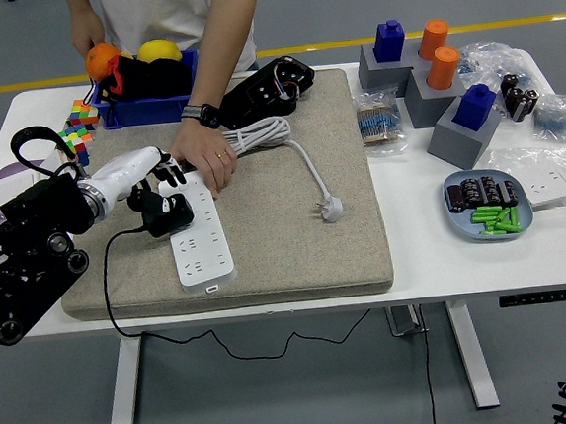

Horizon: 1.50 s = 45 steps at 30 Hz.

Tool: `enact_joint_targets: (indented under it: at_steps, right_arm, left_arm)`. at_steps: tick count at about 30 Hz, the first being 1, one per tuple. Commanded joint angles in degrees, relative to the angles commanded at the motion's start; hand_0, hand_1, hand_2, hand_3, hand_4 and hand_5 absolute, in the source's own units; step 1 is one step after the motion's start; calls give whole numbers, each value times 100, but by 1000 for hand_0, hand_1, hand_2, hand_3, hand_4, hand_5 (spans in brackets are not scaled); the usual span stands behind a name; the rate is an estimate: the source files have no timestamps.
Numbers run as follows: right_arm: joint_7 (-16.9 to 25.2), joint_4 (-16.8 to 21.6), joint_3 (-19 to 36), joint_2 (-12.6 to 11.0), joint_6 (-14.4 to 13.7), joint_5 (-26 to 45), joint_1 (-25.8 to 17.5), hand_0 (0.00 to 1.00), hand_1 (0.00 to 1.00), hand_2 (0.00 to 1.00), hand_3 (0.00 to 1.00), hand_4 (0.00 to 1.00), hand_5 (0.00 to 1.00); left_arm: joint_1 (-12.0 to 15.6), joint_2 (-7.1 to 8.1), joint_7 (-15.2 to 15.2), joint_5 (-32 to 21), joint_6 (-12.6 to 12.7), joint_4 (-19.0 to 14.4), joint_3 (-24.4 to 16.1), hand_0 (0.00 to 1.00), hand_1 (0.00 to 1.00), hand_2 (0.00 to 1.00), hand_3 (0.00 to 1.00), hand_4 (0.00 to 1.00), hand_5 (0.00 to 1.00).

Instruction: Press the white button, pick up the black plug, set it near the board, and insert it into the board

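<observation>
Non-task items on white table (435, 248), noted in place.
Far left: two puzzle cubes (78, 128) beside blue bin (150, 109) holding orange and yellow balls. Right: grey blocks (459, 132) carrying blue and orange pieces; blue plate (489, 222) with green and dark parts.

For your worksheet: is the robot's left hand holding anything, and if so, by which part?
The left hand is not holding anything; the black plug sits on the power strip. A person's hand steadies the strip's far end.
</observation>
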Motion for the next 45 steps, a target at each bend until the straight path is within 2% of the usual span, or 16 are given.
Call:
enact_joint_targets:
  at_steps: [10, 24, 28, 37, 45]
  right_arm:
    - [9, 0, 8, 7, 0, -6, -2, 722, 604, 549, 647, 736, 473]
    - [16, 0, 18, 13, 1, -11, -2, 722, 604, 548, 646, 736, 473]
    - [13, 0, 34, 13, -1, -18, 0, 722, 603, 548, 646, 736, 473]
    - [22, 0, 12, 19, -2, -1, 11, 720, 604, 548, 646, 736, 473]
    - [6, 0, 3, 4, -9, -10, 5, 722, 605, 549, 647, 736, 473]
  left_arm:
    - [25, 45, 32, -11, -38, -74, -60, 471, 696, 586, 527, 793, 2]
    - [107, 133, 53, 75, -45, -213, -343, 460, 689, 578, 525, 794, 2]
    - [117, 150, 61, 29, -57, -196, -272, 459, 689, 575, 525, 793, 2]
    - [109, 85, 56, -80, -75, -80, -35, 457, 686, 571, 525, 789, 2]
    - [78, 87, 71, -107, -101, -99, -2, 455, 683, 569, 525, 788, 2]
